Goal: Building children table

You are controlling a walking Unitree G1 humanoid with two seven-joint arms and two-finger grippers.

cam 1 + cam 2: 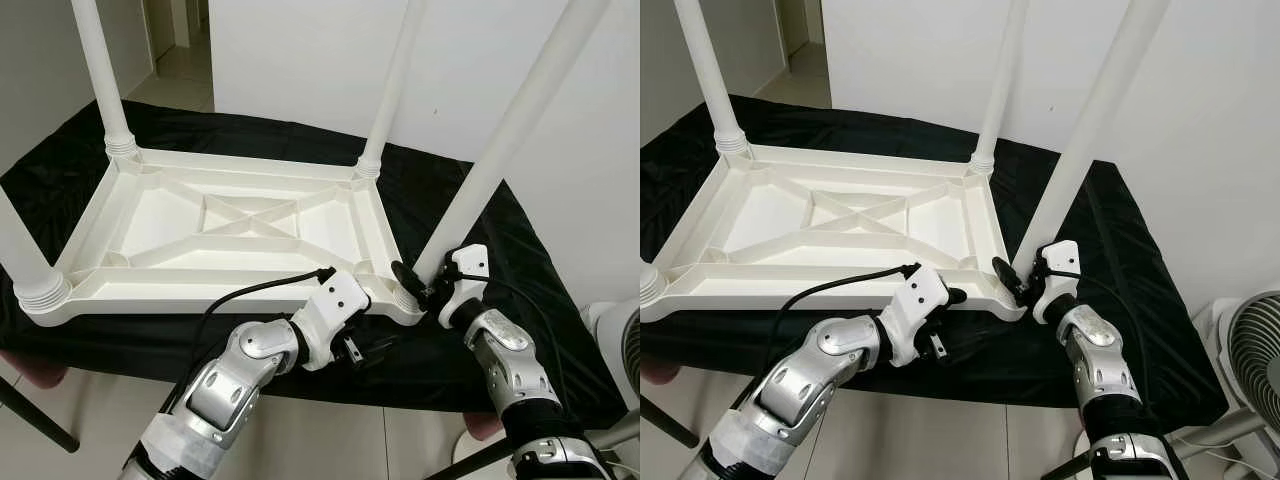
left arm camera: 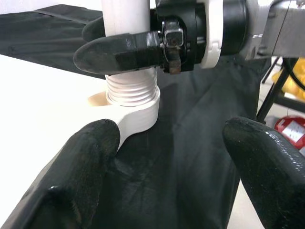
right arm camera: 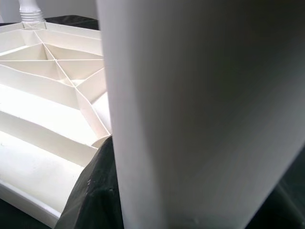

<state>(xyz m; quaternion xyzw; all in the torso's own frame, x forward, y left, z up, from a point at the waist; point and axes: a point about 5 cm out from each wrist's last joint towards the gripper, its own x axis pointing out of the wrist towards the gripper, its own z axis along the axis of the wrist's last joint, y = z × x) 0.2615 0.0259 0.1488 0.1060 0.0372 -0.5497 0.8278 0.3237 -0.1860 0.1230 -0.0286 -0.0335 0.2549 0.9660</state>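
Closest to us, our left gripper (image 1: 372, 350) hangs with its black fingers (image 2: 83, 157) spread wide apart, holding nothing, just in front of the near right corner of the upside-down white children's table (image 1: 230, 235). That table lies flat on a desk covered with a black cloth (image 1: 470, 215), and its white legs stick up into the air. Our right gripper (image 1: 412, 283) pinches the near right leg (image 1: 500, 150) low down, just above the ridged screw end (image 2: 131, 90) that sits in the corner socket, and a white fan (image 1: 1252, 355) stands on the floor to the right.
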